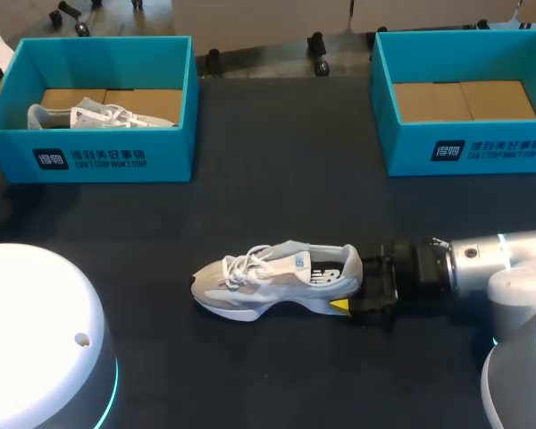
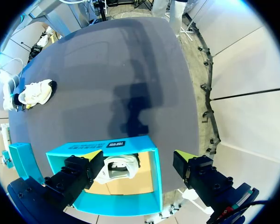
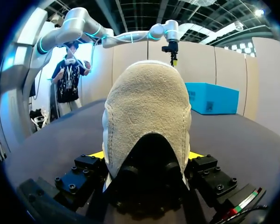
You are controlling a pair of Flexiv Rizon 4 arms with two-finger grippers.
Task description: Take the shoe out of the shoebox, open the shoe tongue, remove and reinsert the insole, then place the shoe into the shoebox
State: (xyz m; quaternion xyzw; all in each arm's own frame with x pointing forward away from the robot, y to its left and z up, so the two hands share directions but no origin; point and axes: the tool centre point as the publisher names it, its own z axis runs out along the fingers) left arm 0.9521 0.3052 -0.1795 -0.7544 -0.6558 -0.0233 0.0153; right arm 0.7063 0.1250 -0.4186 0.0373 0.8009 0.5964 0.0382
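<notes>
The right hand (image 1: 355,286) is clamped on the heel of the shoe (image 1: 268,279), lower centre of the frame. The heel should be kept pinned to the bench (image 1: 277,197) while the tongue (image 1: 261,257) is lifted.

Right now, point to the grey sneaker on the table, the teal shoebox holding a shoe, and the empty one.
grey sneaker (image 1: 286,277): head view, side panel.
teal shoebox holding a shoe (image 1: 116,159): head view, front wall.
empty teal shoebox (image 1: 406,150): head view, front wall.
</notes>
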